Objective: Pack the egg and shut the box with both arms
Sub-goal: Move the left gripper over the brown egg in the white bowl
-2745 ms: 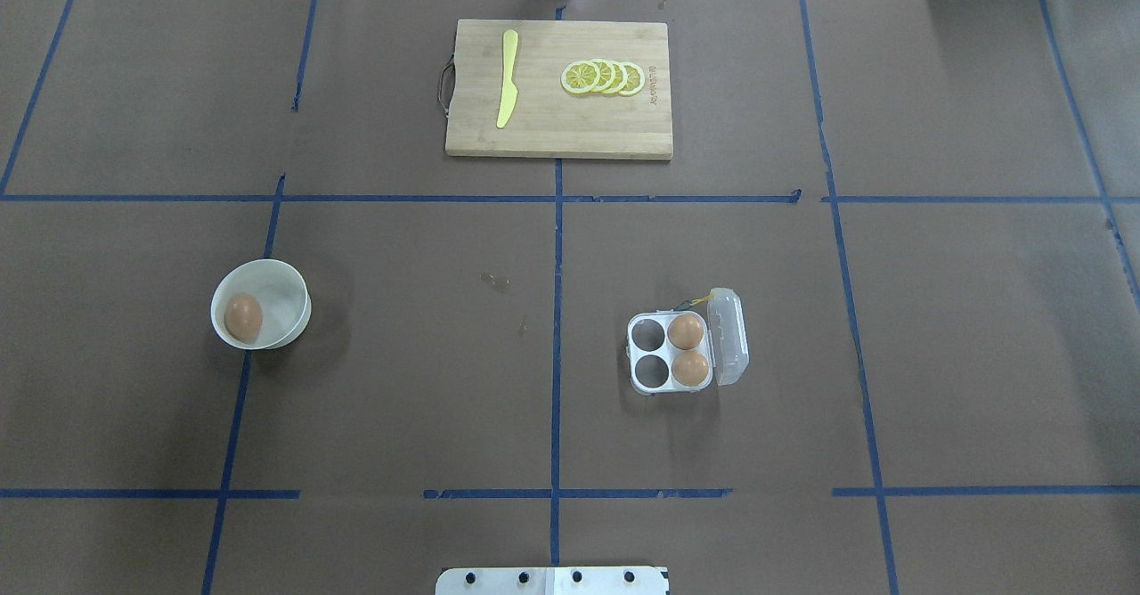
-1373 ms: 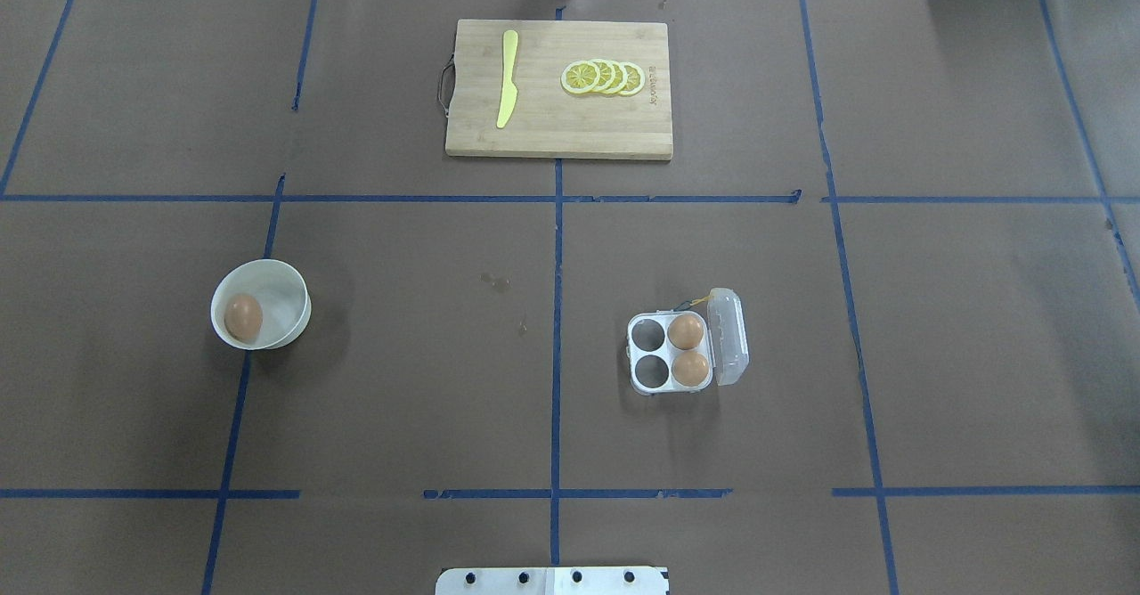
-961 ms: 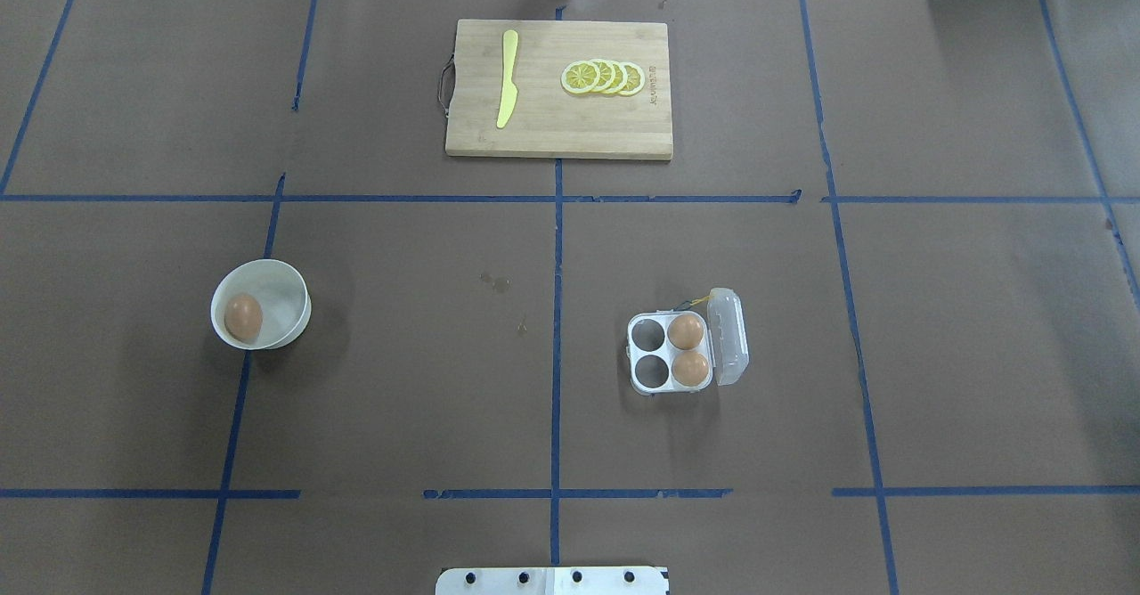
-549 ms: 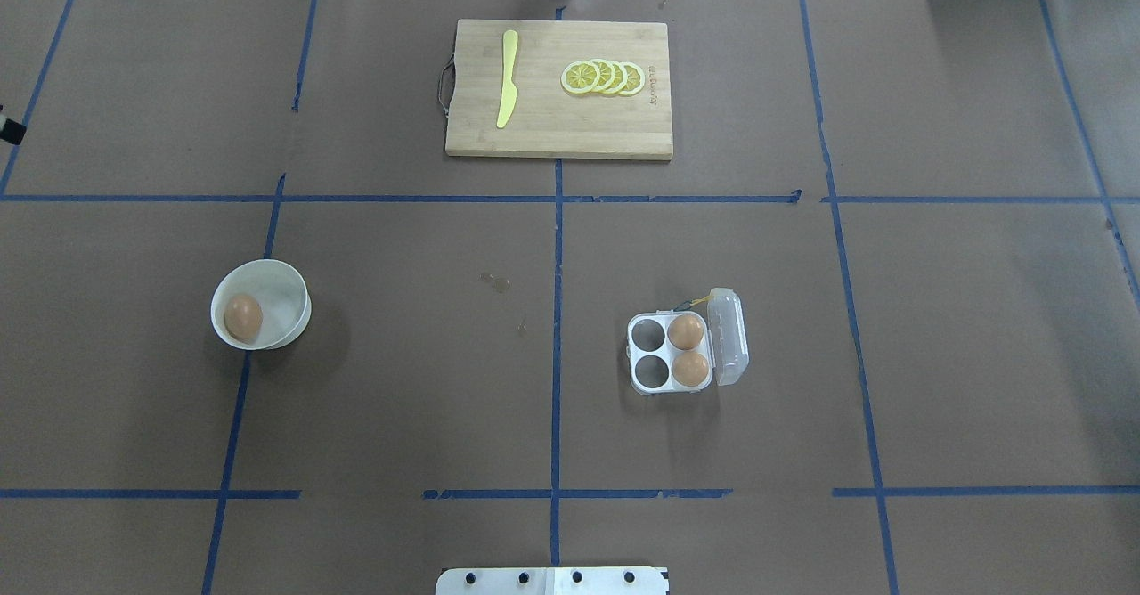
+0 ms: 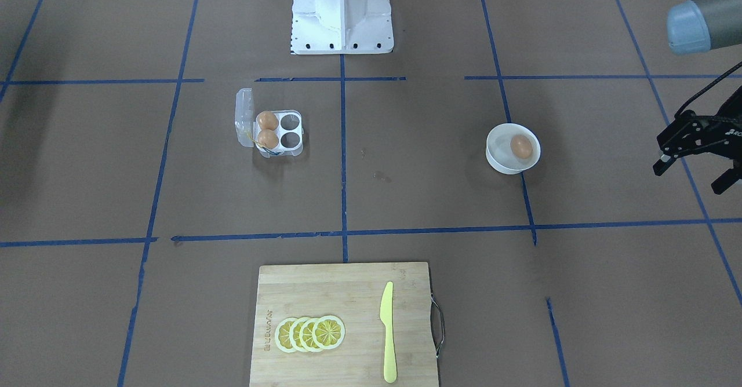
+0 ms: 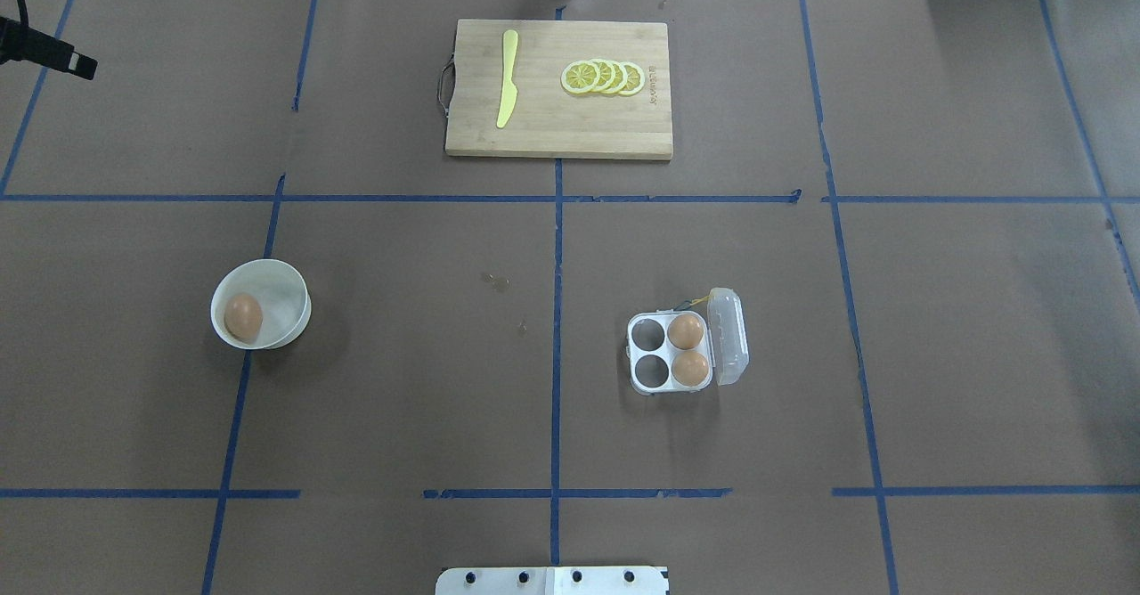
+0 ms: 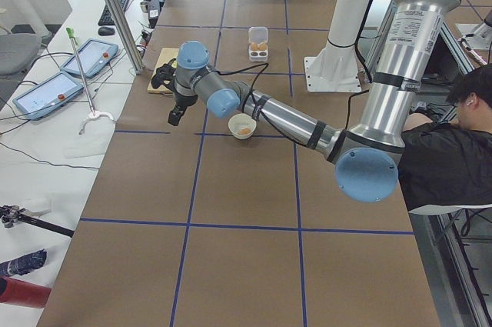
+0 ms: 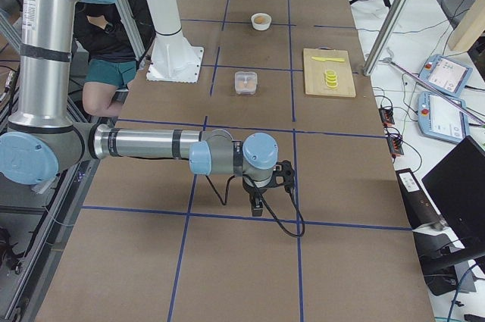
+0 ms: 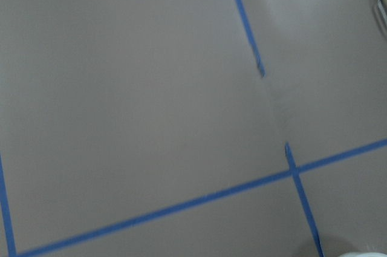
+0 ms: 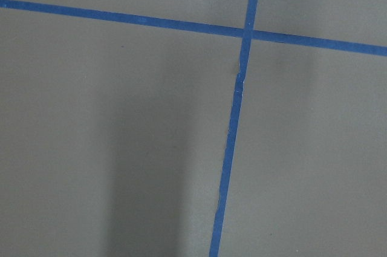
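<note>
The egg (image 6: 242,317) lies in a round white bowl (image 6: 298,297) on the table's left half; it also shows in the front view (image 5: 521,146). The box (image 6: 668,352) stands right of centre with its clear lid (image 6: 728,337) open to the right. Two brown eggs (image 6: 685,331) fill its right cups and the two left cups are empty. My left gripper (image 5: 691,177) is open and empty, well away from the bowl on its outer side; one of its fingers (image 6: 53,53) shows at the overhead view's top left. My right gripper (image 8: 260,204) shows only in the right side view, far from the box; it is open.
A wooden cutting board (image 6: 552,136) with a yellow knife (image 6: 507,78) and lemon slices (image 6: 604,77) lies at the far middle. The white pedestal (image 5: 342,10) stands at the near middle edge. Blue tape lines cross the brown table cover.
My left gripper has come into the overhead view at the top left and moved farther in. The egg, bowl and box have not moved.
</note>
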Available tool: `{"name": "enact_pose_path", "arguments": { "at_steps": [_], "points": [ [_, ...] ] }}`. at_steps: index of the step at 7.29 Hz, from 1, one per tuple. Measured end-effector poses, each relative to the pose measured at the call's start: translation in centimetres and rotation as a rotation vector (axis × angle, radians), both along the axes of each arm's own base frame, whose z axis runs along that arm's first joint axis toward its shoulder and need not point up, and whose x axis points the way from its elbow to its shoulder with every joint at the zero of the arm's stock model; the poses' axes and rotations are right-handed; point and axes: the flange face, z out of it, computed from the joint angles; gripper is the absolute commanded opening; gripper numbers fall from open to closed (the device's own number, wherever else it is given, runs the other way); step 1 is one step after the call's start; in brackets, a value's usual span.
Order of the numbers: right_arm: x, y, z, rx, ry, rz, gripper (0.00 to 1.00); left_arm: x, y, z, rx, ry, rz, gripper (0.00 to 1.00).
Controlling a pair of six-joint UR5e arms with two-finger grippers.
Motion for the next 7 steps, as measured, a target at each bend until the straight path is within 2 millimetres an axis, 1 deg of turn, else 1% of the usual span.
{"name": "enact_pose_path", "arguments": {
  "at_steps": [1, 2, 3, 4, 5, 6, 7],
  "points": [
    [0.0, 0.0, 0.0, -0.002, -0.001, 0.0, 1.0, 1.2, 0.9, -0.6, -0.009, 0.064, -0.02, 1.0],
    [0.0, 0.1, 0.1, -0.003, -0.001, 0.0, 1.0, 3.8, 2.2, -1.1, -0.004, 0.118, -0.008, 1.0],
    [0.0, 0.1, 0.2, -0.004, -0.001, 0.0, 1.0, 7.4, 3.9, -1.5, -0.029, 0.158, 0.002, 1.0],
    [0.0, 0.1, 0.2, -0.006, -0.001, 0.0, 1.0, 11.0, 5.3, -2.0, -0.084, 0.179, -0.032, 0.93],
    [0.0, 0.1, 0.3, -0.007, 0.0, 0.0, 1.0, 14.0, 6.7, -1.8, -0.148, 0.182, -0.087, 0.82],
    [0.0, 0.1, 0.3, -0.007, 0.0, 0.0, 1.0, 15.4, 8.6, -0.7, -0.214, 0.174, -0.124, 0.77],
    [0.0, 0.2, 0.4, -0.008, 0.0, -0.001, 1.0, 15.9, 10.7, 0.6, -0.275, 0.15, -0.146, 0.76]
  ]
}}
